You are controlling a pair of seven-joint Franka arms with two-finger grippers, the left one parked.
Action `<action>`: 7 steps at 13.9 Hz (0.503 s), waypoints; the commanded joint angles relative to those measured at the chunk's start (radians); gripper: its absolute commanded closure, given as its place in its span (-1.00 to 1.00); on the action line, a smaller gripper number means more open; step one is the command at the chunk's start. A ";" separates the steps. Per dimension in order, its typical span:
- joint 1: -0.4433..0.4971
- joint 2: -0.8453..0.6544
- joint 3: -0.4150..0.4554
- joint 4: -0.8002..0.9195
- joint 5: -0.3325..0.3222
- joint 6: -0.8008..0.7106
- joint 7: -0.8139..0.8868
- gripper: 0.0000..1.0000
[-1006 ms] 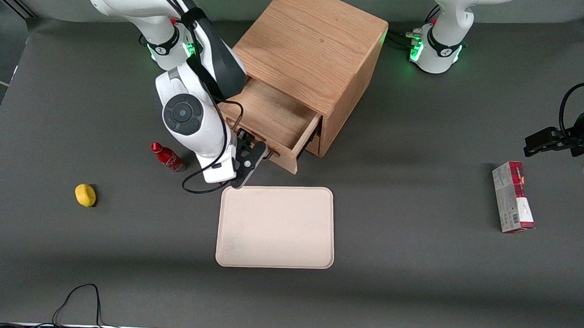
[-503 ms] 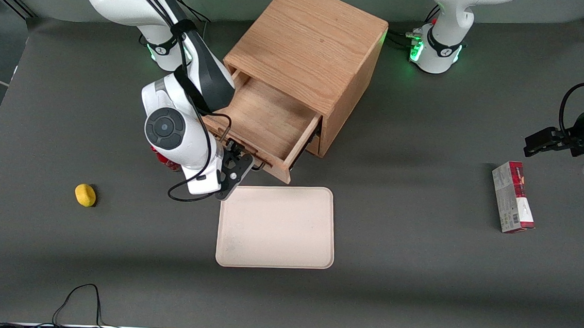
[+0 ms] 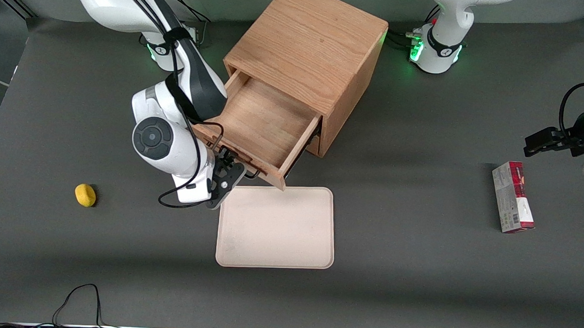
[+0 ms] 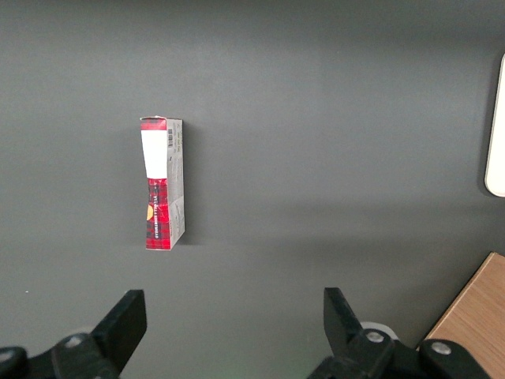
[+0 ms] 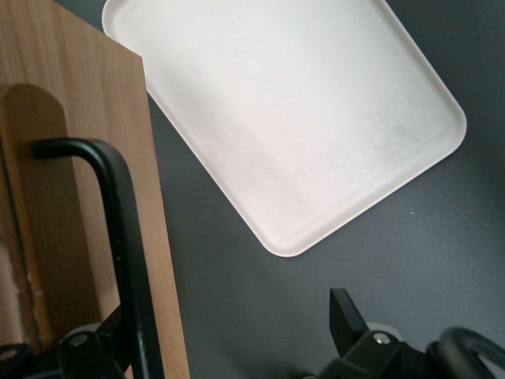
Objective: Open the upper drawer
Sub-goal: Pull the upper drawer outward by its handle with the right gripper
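The oak cabinet [image 3: 311,43] stands at the back of the table. Its upper drawer [image 3: 262,121] is pulled well out, showing an empty light-wood inside. Its front corner reaches the tray's rim. My right gripper [image 3: 227,170] is at the drawer front, nearer the front camera than the cabinet. In the right wrist view the gripper [image 5: 229,316] is open, fingers wide apart. One finger sits by the black wire handle [image 5: 118,213] against the drawer front [image 5: 79,95]; the other finger [image 5: 344,316] hangs over the grey table. The bottommost drawer is hidden under the upper one.
A cream tray [image 3: 275,226] lies just in front of the open drawer and shows in the right wrist view [image 5: 292,103]. A yellow lemon [image 3: 85,194] lies toward the working arm's end. A red and white box [image 3: 512,196] lies toward the parked arm's end.
The upper drawer has slid farther out toward the tray, and my gripper moved with it at the handle. The arm now hides the red bottle seen earlier.
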 commanded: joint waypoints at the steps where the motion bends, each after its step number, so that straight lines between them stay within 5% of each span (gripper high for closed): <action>1: -0.023 0.041 0.002 0.064 -0.013 -0.030 -0.025 -1.00; 7: -0.038 0.057 0.003 0.087 -0.012 -0.030 -0.022 -1.00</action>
